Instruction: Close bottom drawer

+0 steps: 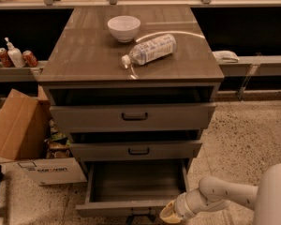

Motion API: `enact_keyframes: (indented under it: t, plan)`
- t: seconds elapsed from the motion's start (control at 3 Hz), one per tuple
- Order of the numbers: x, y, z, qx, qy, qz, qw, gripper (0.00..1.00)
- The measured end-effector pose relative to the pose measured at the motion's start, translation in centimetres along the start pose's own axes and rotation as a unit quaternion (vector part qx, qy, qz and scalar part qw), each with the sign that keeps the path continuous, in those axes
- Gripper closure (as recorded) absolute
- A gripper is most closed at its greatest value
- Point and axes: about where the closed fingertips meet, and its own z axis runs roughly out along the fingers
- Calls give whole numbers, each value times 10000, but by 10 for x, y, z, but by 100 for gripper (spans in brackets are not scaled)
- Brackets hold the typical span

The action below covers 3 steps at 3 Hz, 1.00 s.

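Note:
The bottom drawer (131, 205) of the grey-brown cabinet stands pulled wide out, its plain grey box open and nothing showing inside. Its front edge runs along the bottom of the view, and its handle shows at the lower edge. My gripper (171, 213) is at the drawer front's right end, at the bottom of the view, on the end of my white arm (225, 197) that comes in from the lower right. The gripper sits against or just in front of the drawer front.
The top drawer (133, 116) and the middle drawer (136, 150) are each slightly open. A white bowl (124, 28) and a lying plastic bottle (151, 50) are on the cabinet top. An open cardboard box (25, 142) stands on the floor at left.

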Motion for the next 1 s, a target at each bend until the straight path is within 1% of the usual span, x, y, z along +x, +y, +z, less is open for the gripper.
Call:
enact_keyframes:
  t: [0.33, 0.67, 1.0]
  plan:
    - [24, -16, 19, 116, 297, 152, 9994, 95]
    - [44, -38, 38, 274, 489, 308, 9980, 100]
    - [61, -58, 53, 373, 251, 478, 9978, 100]
